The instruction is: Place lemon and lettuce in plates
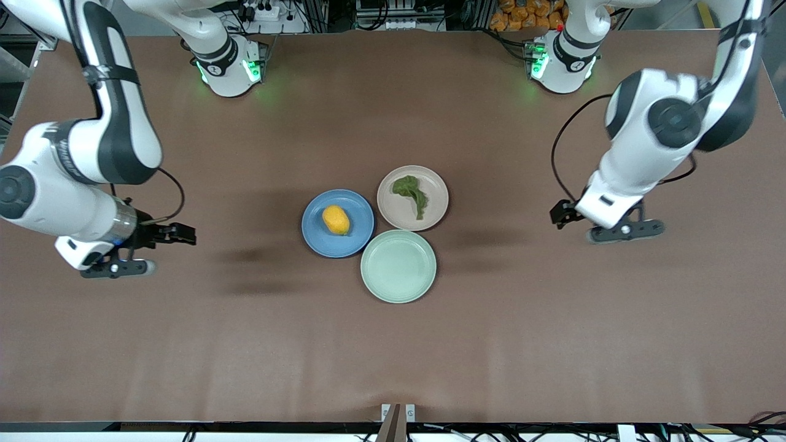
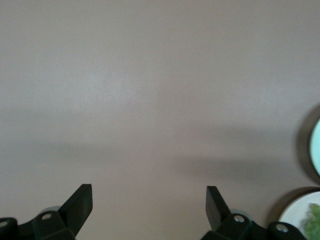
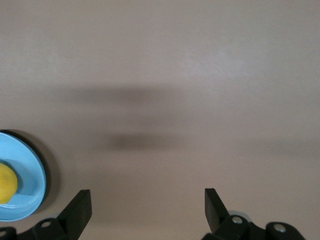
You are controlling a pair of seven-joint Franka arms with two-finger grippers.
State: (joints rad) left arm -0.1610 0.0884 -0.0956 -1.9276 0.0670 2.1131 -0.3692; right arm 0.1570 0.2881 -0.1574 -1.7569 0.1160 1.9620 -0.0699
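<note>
Lemon (image 1: 336, 220) lay in blue plate (image 1: 353, 242); lettuce (image 1: 411, 193) in beige-pink plate (image 1: 434, 212), touching it. Right gripper (image 3: 147, 210) hung over bare table (image 1: 245, 344) toward right arm's end from blue plate, fingers wide apart, empty. Left gripper (image 2: 149, 207) likewise toward left arm's end, spread, holding nothing.

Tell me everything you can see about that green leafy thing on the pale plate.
The lettuce is a small, dark green, wrinkly leaf with a broad crumpled head and a short paler stem that points toward the front camera. It lies flat inside the beige-pink plate, wholly within its rim. Only the plate touches it; no pincer is near. That plate sits beside the blue plate and the mint-green plate. A blurred green edge of it shows in the left wrist view.
</note>
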